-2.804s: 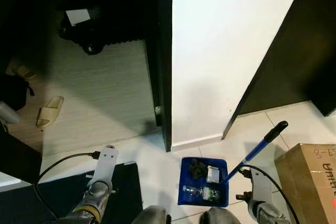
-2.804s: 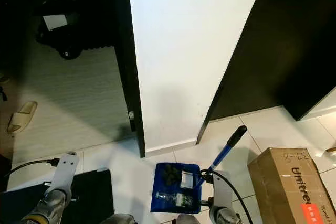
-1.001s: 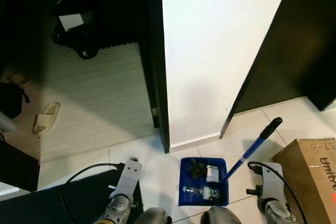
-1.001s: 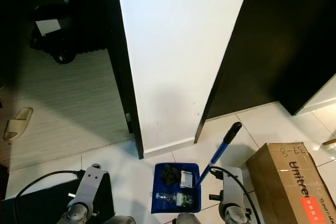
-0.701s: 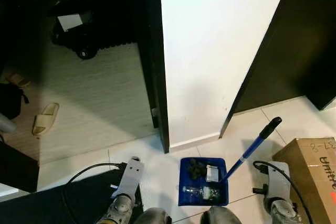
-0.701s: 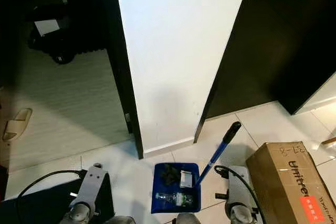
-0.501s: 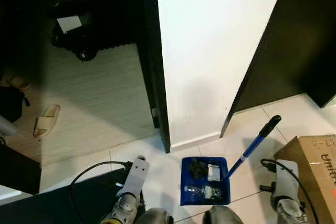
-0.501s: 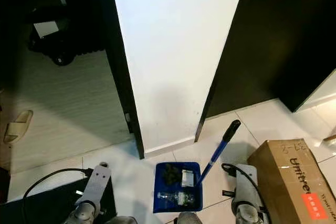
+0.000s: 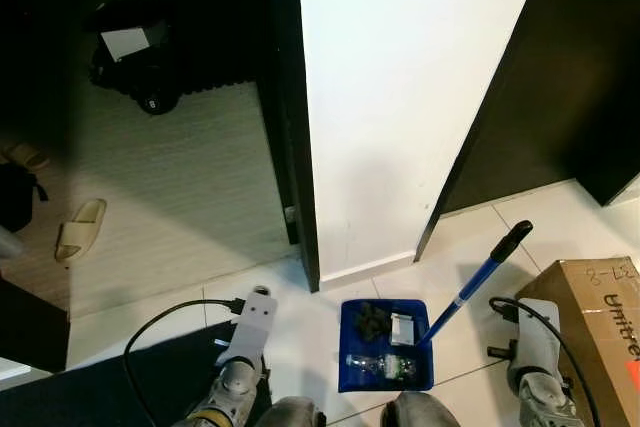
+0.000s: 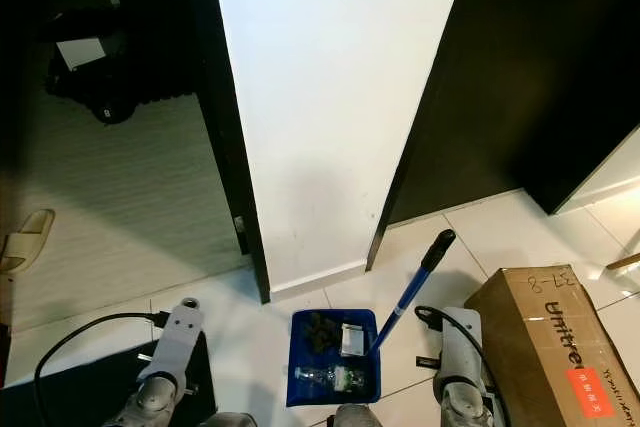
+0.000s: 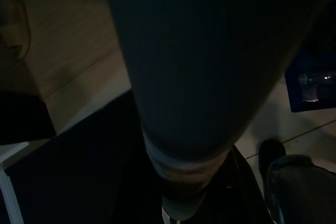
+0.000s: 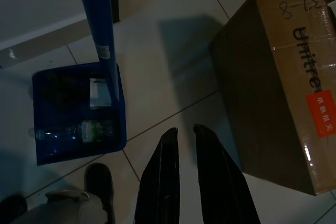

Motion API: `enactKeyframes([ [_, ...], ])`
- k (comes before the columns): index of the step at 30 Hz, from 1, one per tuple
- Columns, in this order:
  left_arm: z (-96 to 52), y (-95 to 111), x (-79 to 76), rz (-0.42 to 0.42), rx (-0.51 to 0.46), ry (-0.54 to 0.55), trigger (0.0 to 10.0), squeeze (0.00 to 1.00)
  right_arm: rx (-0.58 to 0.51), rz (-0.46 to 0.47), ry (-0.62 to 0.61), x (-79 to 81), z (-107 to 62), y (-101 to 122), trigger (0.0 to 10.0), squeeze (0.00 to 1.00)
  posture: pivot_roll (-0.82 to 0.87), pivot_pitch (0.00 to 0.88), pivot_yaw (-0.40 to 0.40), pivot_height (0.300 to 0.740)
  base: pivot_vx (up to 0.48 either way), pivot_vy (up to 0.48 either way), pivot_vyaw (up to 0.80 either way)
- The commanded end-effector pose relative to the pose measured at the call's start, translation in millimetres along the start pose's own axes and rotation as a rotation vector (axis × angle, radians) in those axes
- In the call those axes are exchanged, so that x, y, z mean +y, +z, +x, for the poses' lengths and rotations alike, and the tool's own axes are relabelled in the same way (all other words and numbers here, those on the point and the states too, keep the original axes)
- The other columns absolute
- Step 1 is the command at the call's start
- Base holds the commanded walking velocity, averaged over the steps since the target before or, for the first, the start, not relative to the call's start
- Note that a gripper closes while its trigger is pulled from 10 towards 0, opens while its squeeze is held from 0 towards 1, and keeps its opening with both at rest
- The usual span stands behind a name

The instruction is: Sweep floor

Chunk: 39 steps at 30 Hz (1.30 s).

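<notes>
A blue dustpan [image 9: 352, 365] lies on the white tiles just in front of my feet. It holds a dark clump, a small white card and a clear plastic bottle [image 12: 79, 129]. Its blue handle [image 9: 468, 287] slants up to the right and ends in a black grip. My right gripper [image 12: 184, 132] hangs over bare tile between the dustpan and a cardboard box, slightly open with nothing in it and apart from the handle. My left arm [image 9: 245, 332] hangs low on the left over a black mat; its wrist view is very dark.
A cardboard box [image 9: 600, 312] stands at the right. A white wall end [image 9: 400, 97] rises straight ahead, with a dark door [image 9: 570, 87] to its right. On the left an open doorway leads to a wood floor with a slipper [image 9: 80, 230] and a black wheeled object [image 9: 150, 67].
My left arm has swung inward towards the middle, and my right arm has drifted right, away from the dustpan handle. The view shifted slightly; the dustpan stays put.
</notes>
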<state>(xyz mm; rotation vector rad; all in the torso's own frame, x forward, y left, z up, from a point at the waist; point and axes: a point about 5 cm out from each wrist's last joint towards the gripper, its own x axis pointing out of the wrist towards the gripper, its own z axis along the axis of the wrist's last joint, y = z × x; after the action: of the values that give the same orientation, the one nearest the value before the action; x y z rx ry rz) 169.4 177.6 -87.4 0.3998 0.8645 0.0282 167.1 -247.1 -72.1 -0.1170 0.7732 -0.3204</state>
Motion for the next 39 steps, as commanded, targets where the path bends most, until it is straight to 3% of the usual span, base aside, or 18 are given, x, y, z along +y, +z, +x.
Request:
enactKeyframes([
  [1,0.2,-10,12.2,0.052,0.036,0.013,10.0,0.00,0.015,0.011,-0.011,0.5,0.5,0,10.0,0.00,-0.01,0.000,-0.008,0.740,0.000,0.000,0.00],
  [4,0.7,-10,15.2,0.075,0.038,0.003,10.0,0.00,0.018,0.018,-0.006,2.7,0.4,-1,10.0,0.00,-0.01,0.000,-0.005,0.740,0.000,0.000,0.00],
  [20,0.7,-18,27.7,0.037,0.074,-0.003,10.0,0.00,0.095,0.029,0.089,15.2,-6.9,-20,10.0,0.00,0.00,0.000,-0.001,0.740,0.000,0.000,0.00],
  [31,2.8,-15,36.7,0.051,0.058,0.006,10.0,0.00,0.089,0.006,0.112,28.1,-7.2,-17,10.0,0.00,-0.03,0.016,0.040,0.740,0.000,0.000,0.00],
  [39,3.0,-15,40.8,0.043,0.054,0.011,10.0,0.00,0.020,0.015,0.021,20.7,-6.5,-11,10.0,0.00,-0.03,0.047,0.061,0.740,0.000,0.000,0.00],
])
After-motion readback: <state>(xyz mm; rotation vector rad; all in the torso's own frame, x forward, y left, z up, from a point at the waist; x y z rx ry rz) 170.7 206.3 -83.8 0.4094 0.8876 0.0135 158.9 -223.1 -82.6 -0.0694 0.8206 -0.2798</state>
